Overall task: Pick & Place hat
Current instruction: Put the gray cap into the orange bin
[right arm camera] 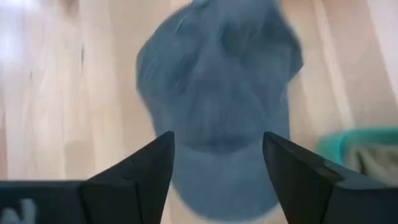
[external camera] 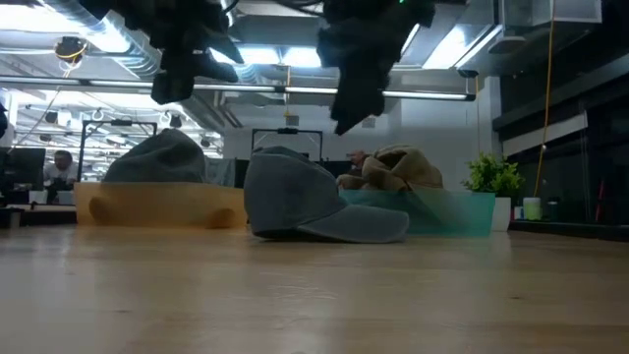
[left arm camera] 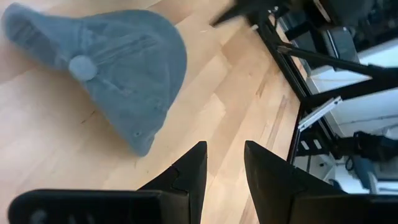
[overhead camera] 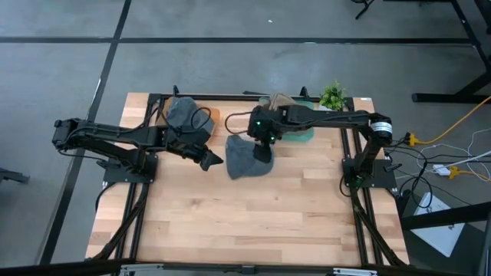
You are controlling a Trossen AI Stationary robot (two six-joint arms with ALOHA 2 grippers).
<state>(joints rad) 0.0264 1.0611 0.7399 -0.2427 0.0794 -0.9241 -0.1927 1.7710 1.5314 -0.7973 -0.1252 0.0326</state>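
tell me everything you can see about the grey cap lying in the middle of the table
The grey cap is a soft, fabric-looking baseball cap with stitched panels, a top button and a curved brim. It sits crown up, flat on the bare wooden table, in front of the teal tray. The right tool hovers open above it, not touching.

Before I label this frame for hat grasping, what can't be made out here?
- Grey cap: right wrist view blurs it; the right gripper overhead covers part of it in the high view.
- Second grey hat on the orange tray: the left arm hides part.
- Tan hat in the teal bin: the high view's right arm covers most.
- Left gripper: low view cuts it off at the top.
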